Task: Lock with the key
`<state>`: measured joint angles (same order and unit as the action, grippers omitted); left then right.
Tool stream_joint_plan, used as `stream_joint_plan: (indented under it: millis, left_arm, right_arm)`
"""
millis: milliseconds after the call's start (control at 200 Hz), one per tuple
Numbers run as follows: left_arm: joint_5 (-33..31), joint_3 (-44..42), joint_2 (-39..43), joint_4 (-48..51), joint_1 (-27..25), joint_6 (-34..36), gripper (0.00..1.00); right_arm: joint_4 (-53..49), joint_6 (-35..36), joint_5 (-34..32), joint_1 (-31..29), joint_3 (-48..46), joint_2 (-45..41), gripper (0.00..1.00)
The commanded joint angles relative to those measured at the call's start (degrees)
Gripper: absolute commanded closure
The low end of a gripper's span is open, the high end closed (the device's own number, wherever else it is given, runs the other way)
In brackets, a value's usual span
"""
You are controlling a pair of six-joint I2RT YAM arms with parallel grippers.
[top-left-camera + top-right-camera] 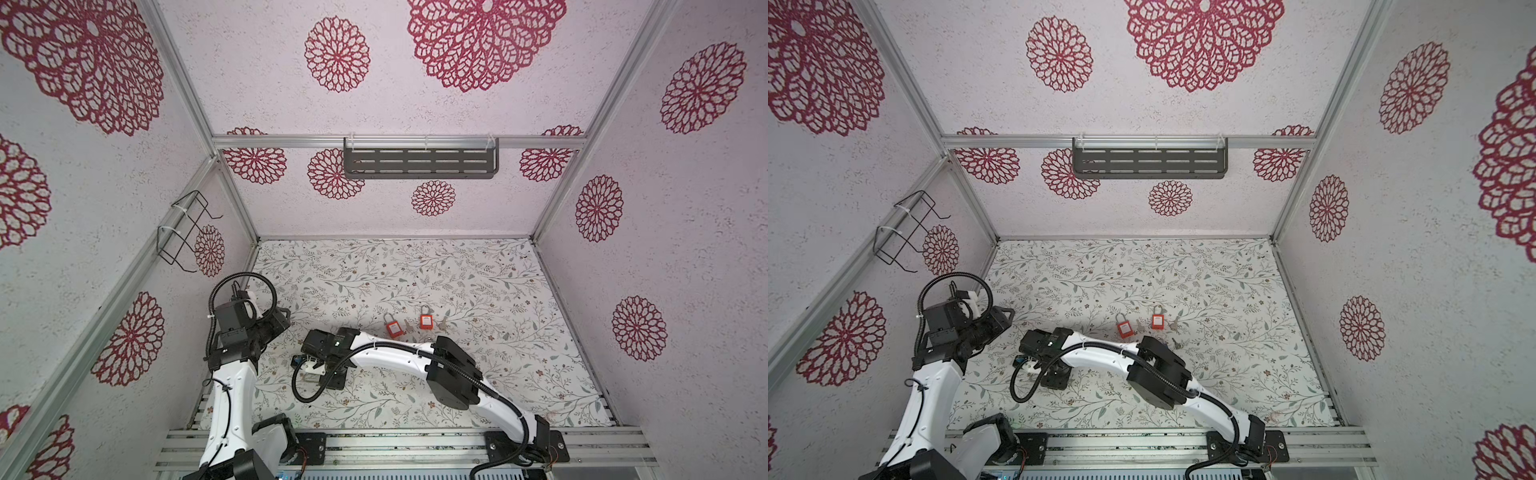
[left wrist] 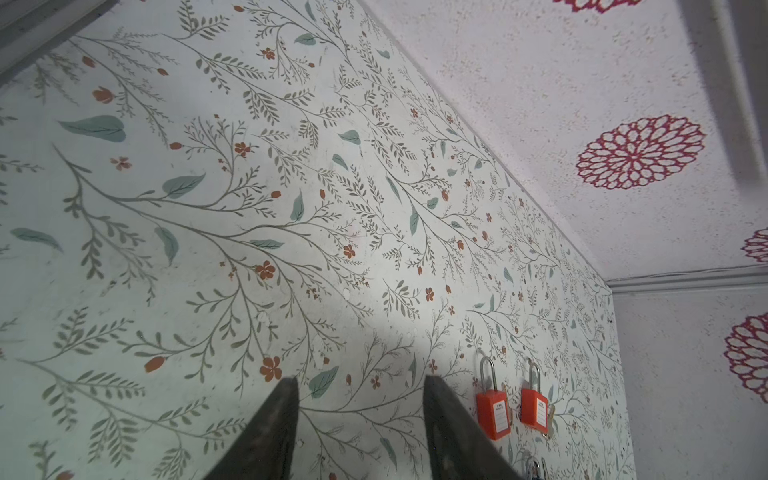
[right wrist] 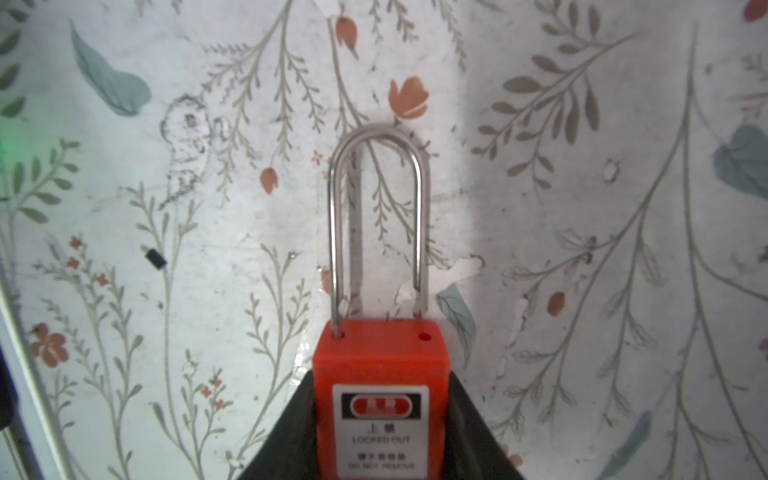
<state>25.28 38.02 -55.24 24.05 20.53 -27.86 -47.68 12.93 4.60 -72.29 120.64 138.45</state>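
The held padlock [image 3: 378, 353] is orange. It sits between the two dark fingers [image 3: 291, 424] of the right end effector [image 3: 380, 374]. The fingers press on both sides of its body, so this end effector is closed on the lock. Its silver loop [image 3: 376, 129] is up: one leg goes into a hole, and the other leg stops just above its hole. The bottom of the lock is cut off in the right wrist view, so the keyhole is hidden. I cannot tell if the lock rests on the bench [image 1: 457, 270] or hangs just over it. In both top views the right arm [image 1: 395, 353] covers this lock, left of the middle of the bench.

A second padlock [image 1: 393, 326] and a third padlock [image 1: 424, 320] lie flat near the middle of the bench, side by side but apart. A small grey key [image 1: 405, 330] lies just beside the second one, and another key [image 1: 443, 324] lies just beside the third. Both are tiny and hard to make out. A third key [image 1: 1177, 343] peeks out by the arm's elbow.

The left end effector [image 2: 361, 380] is off to the left. Its fingers are apart with nothing between them. Only the finger ends show in the left wrist view.
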Motion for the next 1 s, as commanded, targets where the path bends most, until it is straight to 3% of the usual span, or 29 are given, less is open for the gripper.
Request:
stream_joint_plan:
  millis: [0, 120, 310, 550, 706, 996]
  left_arm:
    - [6.33, 2.32, -0.14, -4.24, 0.45, 3.82, 0.49]
    - [14.36, 2.71, -0.63, -9.42, 0.30, 7.20, 0.55]
    - [21.61, 1.62, -1.03, -19.77, -1.88, 12.29, 0.59]
    - [33.36, 4.72, -5.16, -16.14, -12.19, 35.51, 0.60]
    - [34.13, 10.22, -8.82, -1.27, -19.46, 56.02, 0.63]
    - [32.46, 9.18, -7.49, -0.02, -25.00, 66.26, 0.63]
  right_arm:
    - [2.84, 0.21, 1.99, 2.59, -4.05, -8.09, 0.79]
    - [7.25, 1.80, 4.86, 7.16, -11.35, -16.32, 0.80]
    - [8.16, 9.47, 8.41, 14.39, -18.46, -25.78, 0.82]
    - [6.74, 17.63, 12.39, 22.05, -22.89, -32.30, 0.82]
    - [6.33, 21.61, 14.94, 24.55, -24.63, -35.26, 0.83]
    - [7.22, 26.97, 15.05, 25.69, -30.90, -41.60, 0.83]
